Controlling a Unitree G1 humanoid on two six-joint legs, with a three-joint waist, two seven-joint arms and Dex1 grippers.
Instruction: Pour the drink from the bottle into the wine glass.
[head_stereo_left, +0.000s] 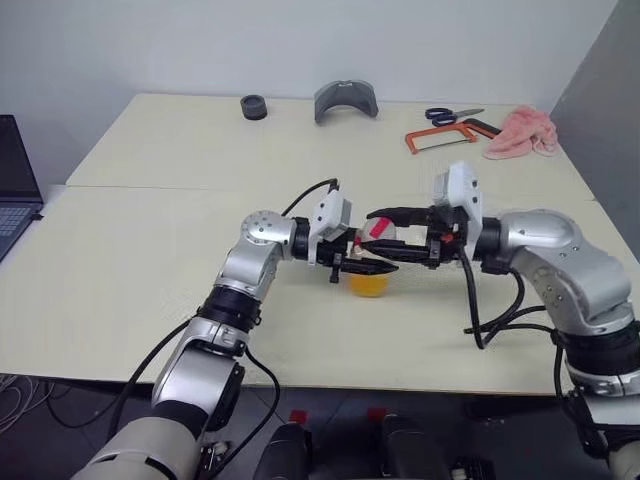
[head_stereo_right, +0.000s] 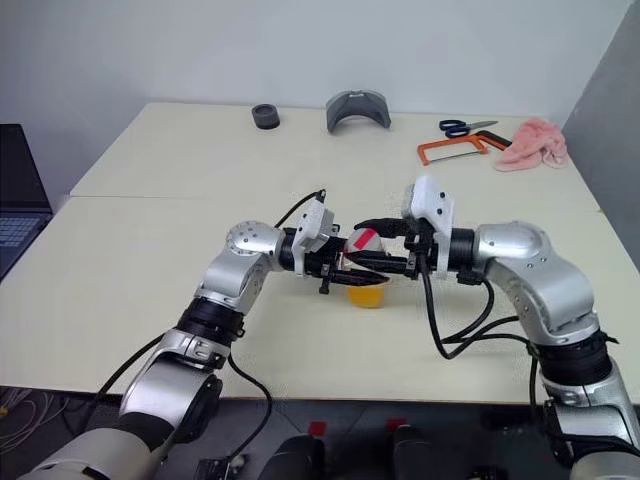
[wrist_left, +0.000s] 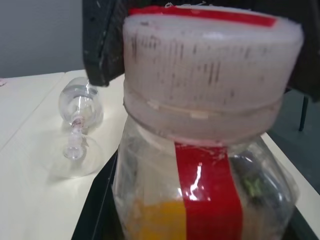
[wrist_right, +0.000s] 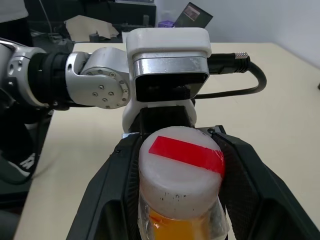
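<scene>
The bottle (head_stereo_left: 369, 272) is clear plastic with a whitish cap (wrist_right: 180, 170) crossed by a red stripe, and it is held upright just above the table's front middle. The drink (head_stereo_left: 368, 286) is an orange layer in its lower part. My left gripper (head_stereo_left: 364, 264) comes in from the left and is shut on the bottle's body. From the right, my right gripper (head_stereo_left: 378, 232) is shut on the cap, one finger pressing each side. The wine glass (wrist_left: 77, 130) is on the table beyond the bottle; I cannot tell whether it stands or lies.
Along the table's far edge are a black ring (head_stereo_left: 254, 106), a grey curved piece (head_stereo_left: 346, 100), blue scissors (head_stereo_left: 452, 115), an orange hacksaw (head_stereo_left: 440, 140) and a pink cloth (head_stereo_left: 520, 132). A laptop (head_stereo_left: 15, 185) sits off the left side.
</scene>
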